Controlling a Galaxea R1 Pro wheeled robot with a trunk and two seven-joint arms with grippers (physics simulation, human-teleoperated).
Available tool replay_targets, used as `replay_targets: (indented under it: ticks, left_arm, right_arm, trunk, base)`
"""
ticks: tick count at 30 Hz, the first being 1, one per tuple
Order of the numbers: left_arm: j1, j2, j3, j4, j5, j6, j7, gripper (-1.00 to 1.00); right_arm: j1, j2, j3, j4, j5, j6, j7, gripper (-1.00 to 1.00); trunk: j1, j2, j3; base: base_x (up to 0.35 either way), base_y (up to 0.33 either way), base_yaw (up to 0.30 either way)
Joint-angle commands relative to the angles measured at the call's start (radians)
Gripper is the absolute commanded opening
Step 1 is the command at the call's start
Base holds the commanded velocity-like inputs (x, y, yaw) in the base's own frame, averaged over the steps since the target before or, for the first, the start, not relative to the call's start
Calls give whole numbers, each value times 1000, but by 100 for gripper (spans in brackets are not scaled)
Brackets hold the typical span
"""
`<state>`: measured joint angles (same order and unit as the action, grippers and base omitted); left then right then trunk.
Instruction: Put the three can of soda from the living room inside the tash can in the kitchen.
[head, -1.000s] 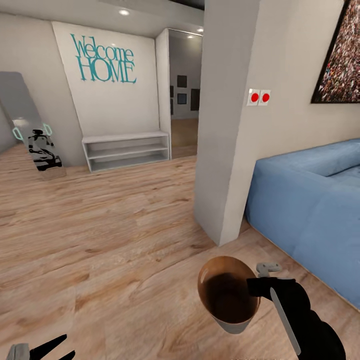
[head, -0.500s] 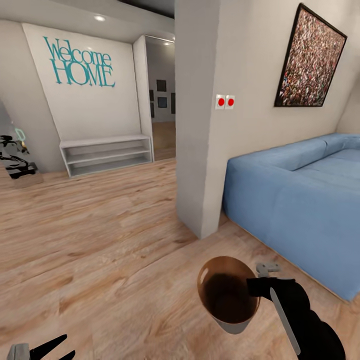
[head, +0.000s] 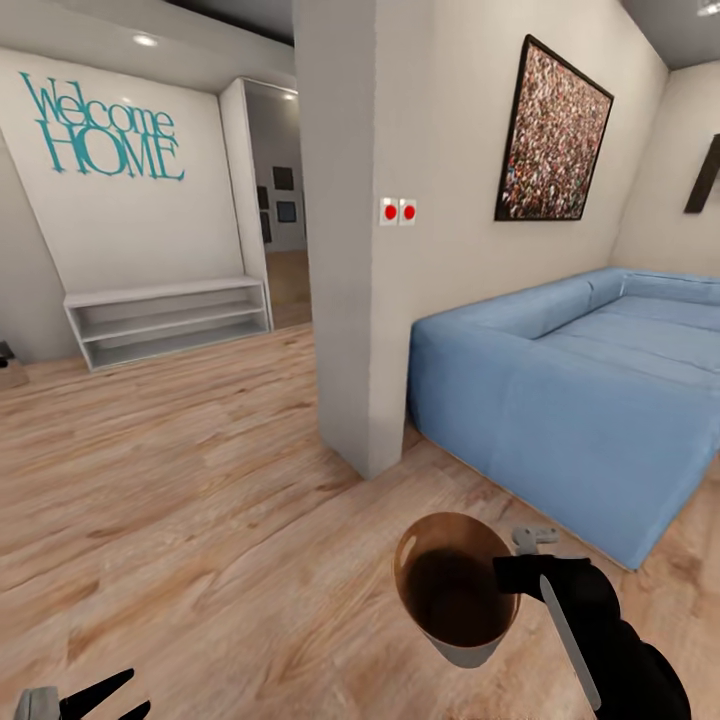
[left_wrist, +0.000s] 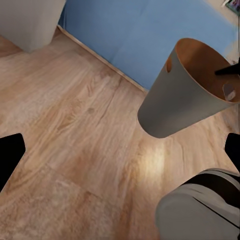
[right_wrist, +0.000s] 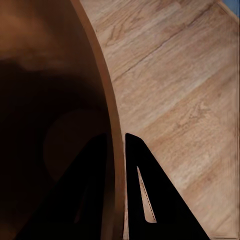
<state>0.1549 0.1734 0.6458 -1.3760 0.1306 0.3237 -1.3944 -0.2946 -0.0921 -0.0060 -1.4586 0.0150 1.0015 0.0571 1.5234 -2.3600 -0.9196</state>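
Your right gripper (head: 508, 578) was clamped on the rim of the bin (head: 457, 585), one finger (right_wrist: 85, 200) inside the glossy brown wall and the other outside, so the bin hung off the floor (head: 200, 520) at about 5 o'clock in the head view, mouth up. From the left wrist the bin (left_wrist: 187, 90) showed tilted and clear of the boards, with nothing visible inside it. Your left gripper (head: 100, 695) sat low at 7 o'clock with its black fingers spread and nothing between them. I judge you were in the carrying step: bringing the bin into the living room to meet the cans rather than ferrying cans one by one. No can showed at this moment, so the next move called for finding them first; that meant getting past the pillar (head: 345, 250) at 12 o'clock and along the front of the sofa (head: 560, 400), which filled 2 to 3 o'clock. The sofa's near corner stood nearest your path, and the pillar corner was just beyond it, so the gap for base and bin lay to the right of the pillar and close along the sofa's edge; a swing too tight could have knocked the bin in your grip. Off at 10 o'clock were a white shelf (head: 165, 320) under the "Welcome HOME" lettering (head: 100, 130), and a doorway (head: 280, 200) at 11. A framed picture (head: 550, 135) and two red switches (head: 398, 211) were on the wall above the sofa.
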Motion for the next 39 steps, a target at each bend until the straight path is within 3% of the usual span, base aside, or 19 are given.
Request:
replay_targets:
  ticks: [1, 39]
  left_arm:
    - [0, 0, 0, 0, 0, 0, 0, 100]
    - [0, 0, 10, 0, 0, -3, 0, 100]
  right_arm:
    - [0, 0, 0, 0, -7, 0, 4, -100]
    - [0, 0, -1, 0, -7, 0, 4, -100]
  trunk:
    - [0, 0, 1]
    - [0, 0, 48]
  base:
    - [0, -156, -226]
    - [10, -130, -226]
